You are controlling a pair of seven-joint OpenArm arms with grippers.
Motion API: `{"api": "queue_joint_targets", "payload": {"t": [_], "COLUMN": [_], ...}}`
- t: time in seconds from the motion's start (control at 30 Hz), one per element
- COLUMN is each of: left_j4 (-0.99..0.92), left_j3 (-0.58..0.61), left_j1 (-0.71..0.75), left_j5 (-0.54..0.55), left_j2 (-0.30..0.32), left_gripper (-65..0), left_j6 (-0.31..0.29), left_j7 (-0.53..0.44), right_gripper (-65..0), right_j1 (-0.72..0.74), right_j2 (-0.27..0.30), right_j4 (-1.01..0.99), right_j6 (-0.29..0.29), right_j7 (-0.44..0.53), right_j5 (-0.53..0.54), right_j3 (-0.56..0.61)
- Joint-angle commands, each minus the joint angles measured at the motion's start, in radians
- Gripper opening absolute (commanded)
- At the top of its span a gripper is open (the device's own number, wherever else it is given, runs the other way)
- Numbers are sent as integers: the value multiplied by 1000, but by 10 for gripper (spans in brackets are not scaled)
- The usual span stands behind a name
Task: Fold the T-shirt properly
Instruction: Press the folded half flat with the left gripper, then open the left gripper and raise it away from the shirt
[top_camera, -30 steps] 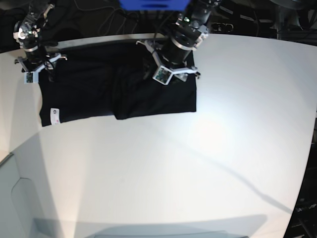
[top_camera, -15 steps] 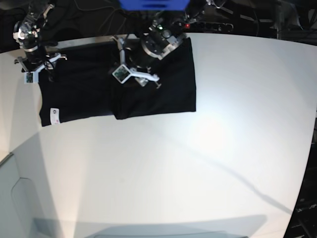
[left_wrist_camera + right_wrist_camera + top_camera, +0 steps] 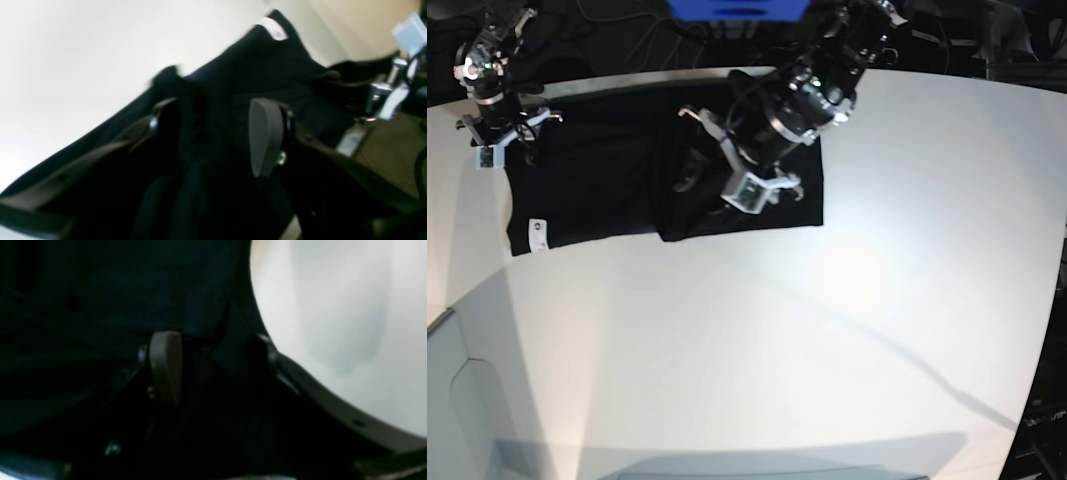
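left end effector [image 3: 695, 170] swung back over T-shirt [image 3: 587, 190], nearer front edge

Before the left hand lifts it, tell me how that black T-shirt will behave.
The T-shirt will probably go limp and drape, since it already lies in soft folds and ridges near the middle. Its loose layers look likely to slide apart, so the fold may come undone. It seems light: thin cloth lying flat on the table. The left hand is over its middle.

From here I can see the T-shirt [image 3: 587, 190] folds under the left arm [image 3: 797, 100]. Both wrist views blur; the grippers' fingers hide part of the cloth.
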State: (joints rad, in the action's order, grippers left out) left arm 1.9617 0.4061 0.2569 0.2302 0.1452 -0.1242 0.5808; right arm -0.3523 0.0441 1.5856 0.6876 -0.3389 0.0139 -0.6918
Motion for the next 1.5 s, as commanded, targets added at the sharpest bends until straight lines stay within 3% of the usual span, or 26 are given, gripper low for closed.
{"api": "queue_joint_targets", "payload": {"t": [0.0,0.13,0.27,0.47,0.67,0.77,1.07,1.23,1.47], "left_j4": [38,46,24,-52,-200,-256,-378,-307,-88], "left_j3": [-43,-157,-135,24,284,343,350,291,-57], "left_j1": [12,89,124,60,-87,-147,-235,-242,-130], "left_j5": [7,4,8,2,1,2,2,11,114], "left_j2": [4,63,138,139,138,89,-94,-92,-45], "left_gripper": [-325,-325,-325,-325,-325,-325,-325,-325,-325], "left_j6": [2,2,-5,1,2,2,2,2,2], "left_j7": [-23,-22,-20,-20,-20,-22,-28,-28,-26], "right_gripper": [-329,-329,-329,-329,-329,-329,-329,-329,-325], "right_j1": [-3,-3,9,11,11,11,11,31,39], "right_j2": [7,7,7,7,7,7,7,7,-6], "right_j4": [11,11,11,11,11,11,11,28,151], "right_j6": [11,11,11,11,11,11,11,11,11], "right_j7": [-1,-1,-1,-1,-1,-1,-1,-1,-1], "right_j5": [-5,-5,-7,-7,-7,-7,-7,-7,-2], "right_j3": [-4,-4,-4,-4,-4,-4,-4,-10,-10]}}
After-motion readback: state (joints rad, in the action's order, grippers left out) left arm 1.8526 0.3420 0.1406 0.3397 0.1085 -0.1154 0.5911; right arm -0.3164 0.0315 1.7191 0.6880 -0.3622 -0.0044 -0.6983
